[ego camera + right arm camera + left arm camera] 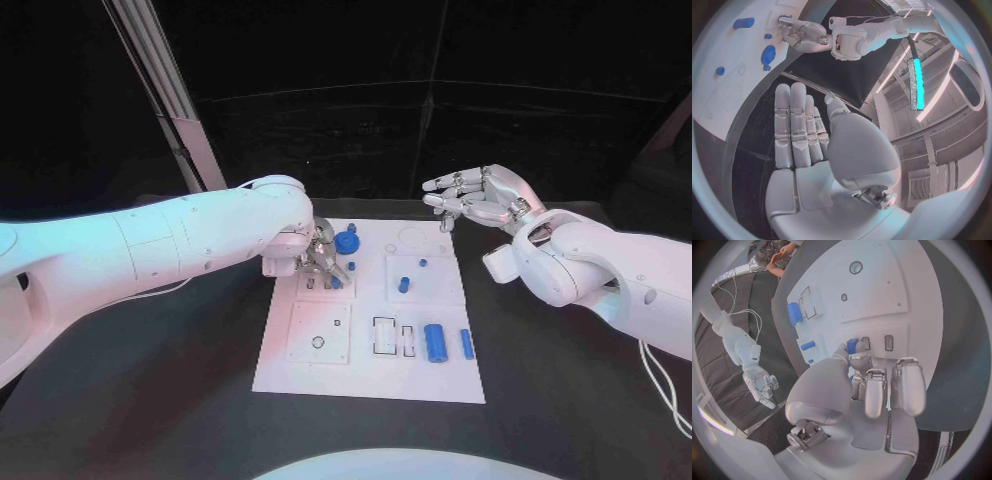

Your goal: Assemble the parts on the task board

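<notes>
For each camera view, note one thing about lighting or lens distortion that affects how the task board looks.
Head view: pinkish light tints the task board along its left edge, bluish toward the right; its edges stay straight. Left wrist view: the fisheye bends the board's edge into a curve behind the left hand. Right wrist view: the board curves along the circle's rim beyond the right hand; a bright cyan lamp glares.

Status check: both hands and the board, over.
Left hand over the task board, closing on a small blue part. Right hand open, raised past the board's far edge. Nothing blocking.
</notes>
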`<state>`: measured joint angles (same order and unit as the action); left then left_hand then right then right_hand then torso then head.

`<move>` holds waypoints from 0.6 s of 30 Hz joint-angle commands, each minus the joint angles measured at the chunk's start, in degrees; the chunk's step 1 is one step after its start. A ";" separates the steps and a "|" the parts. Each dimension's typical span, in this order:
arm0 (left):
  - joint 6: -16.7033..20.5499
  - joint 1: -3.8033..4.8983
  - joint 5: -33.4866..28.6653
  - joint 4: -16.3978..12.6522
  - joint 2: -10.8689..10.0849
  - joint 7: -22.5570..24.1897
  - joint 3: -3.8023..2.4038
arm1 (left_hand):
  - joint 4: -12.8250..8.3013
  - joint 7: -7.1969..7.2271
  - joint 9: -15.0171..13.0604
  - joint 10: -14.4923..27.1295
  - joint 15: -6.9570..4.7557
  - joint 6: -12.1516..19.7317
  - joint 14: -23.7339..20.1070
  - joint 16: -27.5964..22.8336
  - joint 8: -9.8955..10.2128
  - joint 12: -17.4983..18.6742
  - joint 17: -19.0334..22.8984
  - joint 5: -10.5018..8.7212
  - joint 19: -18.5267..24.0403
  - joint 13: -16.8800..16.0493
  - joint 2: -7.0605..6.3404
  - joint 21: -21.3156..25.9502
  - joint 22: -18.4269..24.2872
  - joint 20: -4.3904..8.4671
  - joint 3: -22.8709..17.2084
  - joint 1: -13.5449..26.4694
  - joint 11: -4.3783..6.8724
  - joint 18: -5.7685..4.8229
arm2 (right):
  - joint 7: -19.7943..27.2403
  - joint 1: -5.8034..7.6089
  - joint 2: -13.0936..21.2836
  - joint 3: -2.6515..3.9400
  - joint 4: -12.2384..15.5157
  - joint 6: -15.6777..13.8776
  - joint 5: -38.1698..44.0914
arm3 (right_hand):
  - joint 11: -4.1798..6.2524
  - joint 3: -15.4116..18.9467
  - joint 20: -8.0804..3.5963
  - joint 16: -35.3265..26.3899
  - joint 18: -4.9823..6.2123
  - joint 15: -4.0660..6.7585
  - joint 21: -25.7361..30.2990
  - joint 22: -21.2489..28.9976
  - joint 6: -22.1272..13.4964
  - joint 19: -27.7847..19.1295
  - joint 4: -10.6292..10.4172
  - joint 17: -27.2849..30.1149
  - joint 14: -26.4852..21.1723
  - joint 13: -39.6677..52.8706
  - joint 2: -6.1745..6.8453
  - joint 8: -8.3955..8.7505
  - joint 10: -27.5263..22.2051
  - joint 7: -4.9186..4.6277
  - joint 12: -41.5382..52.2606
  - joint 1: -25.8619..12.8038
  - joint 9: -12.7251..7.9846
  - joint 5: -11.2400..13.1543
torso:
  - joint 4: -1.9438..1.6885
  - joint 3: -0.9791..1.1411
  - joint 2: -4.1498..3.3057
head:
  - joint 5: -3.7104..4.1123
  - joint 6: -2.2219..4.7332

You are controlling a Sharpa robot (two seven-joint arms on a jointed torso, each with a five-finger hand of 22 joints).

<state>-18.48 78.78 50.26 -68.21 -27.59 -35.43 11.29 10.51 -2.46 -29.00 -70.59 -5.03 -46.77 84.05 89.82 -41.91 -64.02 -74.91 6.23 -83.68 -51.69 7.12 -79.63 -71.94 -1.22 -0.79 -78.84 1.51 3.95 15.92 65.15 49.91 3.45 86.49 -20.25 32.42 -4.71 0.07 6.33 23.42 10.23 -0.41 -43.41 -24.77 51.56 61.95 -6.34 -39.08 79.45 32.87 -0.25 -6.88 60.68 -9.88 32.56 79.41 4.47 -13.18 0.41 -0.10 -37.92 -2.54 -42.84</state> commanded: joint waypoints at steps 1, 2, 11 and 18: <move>0.71 -0.10 -0.12 -0.28 -0.39 1.47 0.10 | -2.19 -0.01 -0.27 -0.06 -0.23 0.32 5.95 0.18 0.23 0.31 -15.09 0.39 -0.07 0.15 0.31 0.33 0.15 0.38 -5.97 -2.36 0.34 -0.31 | 0.18 0.11 -0.13 0.03 -0.08 0.67 0.10 | -0.08 0.43 0.12 -0.26 0.28 0.01 0.26 0.09 -0.32 0.30 0.06 0.09 0.32 -0.10 -0.14 -0.17 -0.41 0.04 0.35 0.43 -0.10 -0.19 | -0.02 -0.01 0.01 | -0.04 -0.05; 1.08 -0.10 -0.21 -0.45 -0.59 1.75 0.10 | -2.22 -0.09 -0.38 -0.12 -0.17 0.34 5.95 0.18 0.23 0.37 -15.09 0.40 -0.06 0.20 -0.08 0.39 0.19 0.34 -8.07 -2.24 0.31 -0.30 | 0.17 0.11 -0.18 0.03 -0.13 0.70 0.10 | -0.08 0.43 0.12 -0.26 0.28 0.01 0.26 0.09 -0.32 0.30 0.06 0.09 0.32 -0.10 -0.14 -0.17 -0.41 0.04 0.35 0.43 -0.10 -0.19 | -0.02 -0.01 0.01 | -0.04 -0.05; 4.86 -0.11 -0.48 -2.88 -3.19 2.89 0.10 | -2.19 -0.24 -3.07 -1.04 0.17 0.52 5.95 0.18 -1.53 -0.14 -15.09 -0.09 -0.14 0.25 -8.73 0.77 0.10 0.09 -30.42 6.68 0.31 -0.23 | 0.08 0.10 -0.45 0.02 -0.66 1.03 0.10 | -0.14 0.54 0.15 -0.44 0.26 -0.04 0.41 0.17 -0.45 0.31 -0.03 0.11 0.30 -0.23 -0.14 -0.16 -0.52 -0.01 0.39 0.35 -0.12 -0.22 | -0.15 0.06 0.07 | -0.29 0.07; 7.42 -0.20 -0.47 -4.72 -5.03 3.05 0.12 | -2.38 -0.18 -3.39 -1.31 -0.02 0.29 5.95 0.18 -1.89 -0.45 -15.09 -0.38 -0.14 -0.07 -9.09 0.83 0.12 0.03 -31.39 7.57 0.03 -0.25 | 0.02 0.10 -0.58 0.02 -1.04 1.34 0.10 | -0.17 0.61 0.17 -0.55 0.26 -0.07 0.50 0.23 -0.50 0.32 -0.09 0.12 0.28 -0.30 -0.14 -0.17 -0.58 -0.04 0.42 0.30 -0.12 -0.21 | -0.16 0.09 0.06 | -0.56 0.26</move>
<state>-13.89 78.56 50.04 -72.64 -32.54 -33.39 11.42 15.05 -2.64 -32.28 -71.49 -5.02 -46.35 84.05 89.82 -43.63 -64.33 -74.91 6.20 -83.68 -51.71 -2.09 -78.86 -71.76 -1.23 -24.82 -71.72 1.56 3.95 15.74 65.15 49.38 3.44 85.43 -19.65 32.42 -4.91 0.38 6.33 23.16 10.24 -0.41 -43.15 -24.60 51.56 61.95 -6.32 -39.03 79.45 32.63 -0.25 -6.88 60.49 -9.88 32.78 79.41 4.43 -13.18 0.25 -0.05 -37.86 -2.96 -42.65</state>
